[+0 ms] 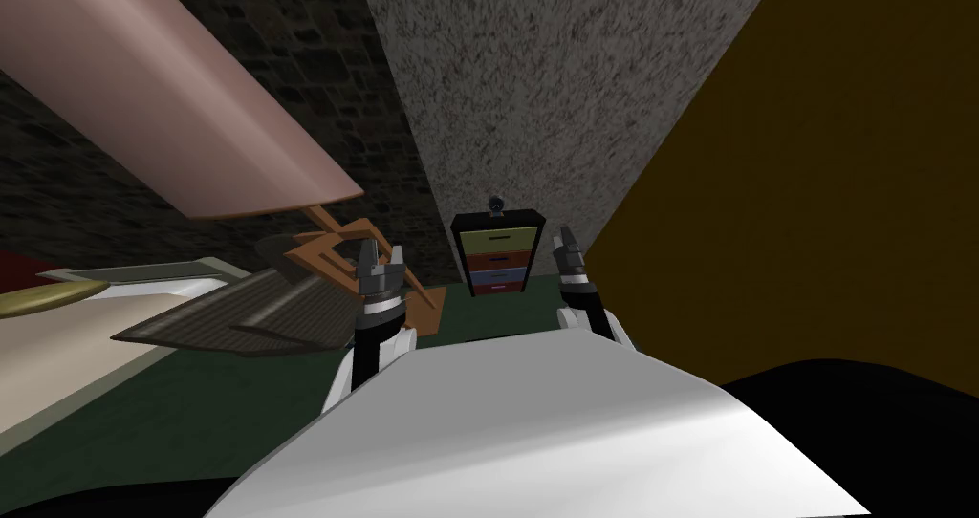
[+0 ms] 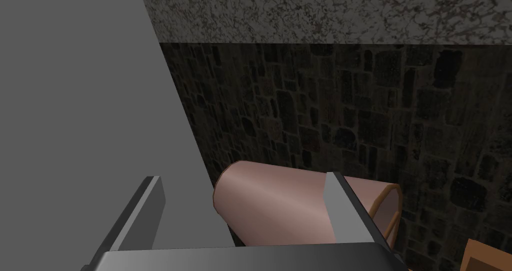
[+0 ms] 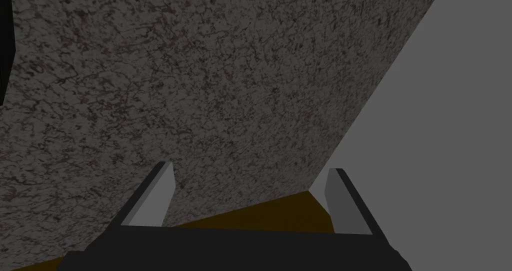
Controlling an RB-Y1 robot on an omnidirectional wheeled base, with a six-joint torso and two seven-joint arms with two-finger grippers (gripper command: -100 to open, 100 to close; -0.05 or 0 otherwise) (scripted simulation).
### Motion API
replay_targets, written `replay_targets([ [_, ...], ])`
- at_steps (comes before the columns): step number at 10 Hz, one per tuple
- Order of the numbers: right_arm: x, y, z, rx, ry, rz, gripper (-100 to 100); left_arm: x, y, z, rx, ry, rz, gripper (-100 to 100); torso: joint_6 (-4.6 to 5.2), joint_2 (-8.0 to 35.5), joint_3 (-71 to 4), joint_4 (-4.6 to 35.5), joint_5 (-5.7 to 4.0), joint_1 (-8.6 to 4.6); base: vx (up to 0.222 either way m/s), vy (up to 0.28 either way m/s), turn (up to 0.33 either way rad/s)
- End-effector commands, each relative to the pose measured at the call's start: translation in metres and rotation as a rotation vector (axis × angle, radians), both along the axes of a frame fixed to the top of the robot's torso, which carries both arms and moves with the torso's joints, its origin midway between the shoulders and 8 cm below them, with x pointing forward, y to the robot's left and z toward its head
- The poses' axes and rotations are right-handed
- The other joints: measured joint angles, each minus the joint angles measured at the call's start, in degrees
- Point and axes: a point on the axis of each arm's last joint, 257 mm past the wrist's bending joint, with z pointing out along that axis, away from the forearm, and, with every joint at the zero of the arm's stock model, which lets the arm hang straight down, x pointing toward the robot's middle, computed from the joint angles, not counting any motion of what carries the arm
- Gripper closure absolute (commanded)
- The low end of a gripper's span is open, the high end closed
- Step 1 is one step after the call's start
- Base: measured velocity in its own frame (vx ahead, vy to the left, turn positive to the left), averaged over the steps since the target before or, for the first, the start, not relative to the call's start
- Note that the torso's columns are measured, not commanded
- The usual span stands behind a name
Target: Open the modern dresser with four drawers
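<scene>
A small black dresser [image 1: 498,254] stands against the speckled grey wall some way ahead of me. Its four drawer fronts are yellow, red-brown, blue and red, and all look shut. A small dark round object [image 1: 496,203] sits on its top. My left gripper [image 1: 380,257] is raised to the left of the dresser, well short of it, and its fingers [image 2: 146,215] stand open with nothing between them. My right gripper [image 1: 568,246] is raised just right of the dresser, also short of it. In the right wrist view its fingers [image 3: 159,195] are open and empty.
A pink lampshade [image 1: 163,111] hangs large at upper left, also beyond the left gripper [image 2: 270,208]. An orange-brown wooden frame [image 1: 335,249] and a dark woven panel [image 1: 249,316] lie left of the dresser. A mustard wall [image 1: 813,206] runs along my right. The floor [image 1: 488,316] is dark green.
</scene>
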Motion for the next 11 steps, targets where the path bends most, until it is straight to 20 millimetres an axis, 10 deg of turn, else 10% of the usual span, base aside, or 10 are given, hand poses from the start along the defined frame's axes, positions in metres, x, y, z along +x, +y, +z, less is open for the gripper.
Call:
replay_targets([
  [1,0.0,0.0,0.0,0.0,0.0,0.0,0,0.0,0.0,0.0,0.0,0.0,0.0,0,0.0,2.32,-4.67,2.35,0.0,0.0,0.0,0.0,0.0],
  [9,0.0,0.0,0.0,0.0,0.0,0.0,0,0.0,0.0,0.0,0.0,0.0,0.0,0,0.0,35.39,-70.73,35.37,0.0,0.0,0.0,0.0,0.0],
  [10,0.006,0.004,-0.012,-0.066,0.045,0.001,-100,0.0,0.0,0.0,0.0,0.0,0.0,0,0.0,39.62,-79.19,39.6,0.0,0.0,0.023,0.012,0.08],
  [11,0.01,0.006,-0.021,-0.102,0.073,-0.003,-100,0.0,0.0,0.0,0.0,0.0,0.0,0,-0.02,41.49,-83.16,41.48,0.01,0.03,0.038,0.017,0.085],
])
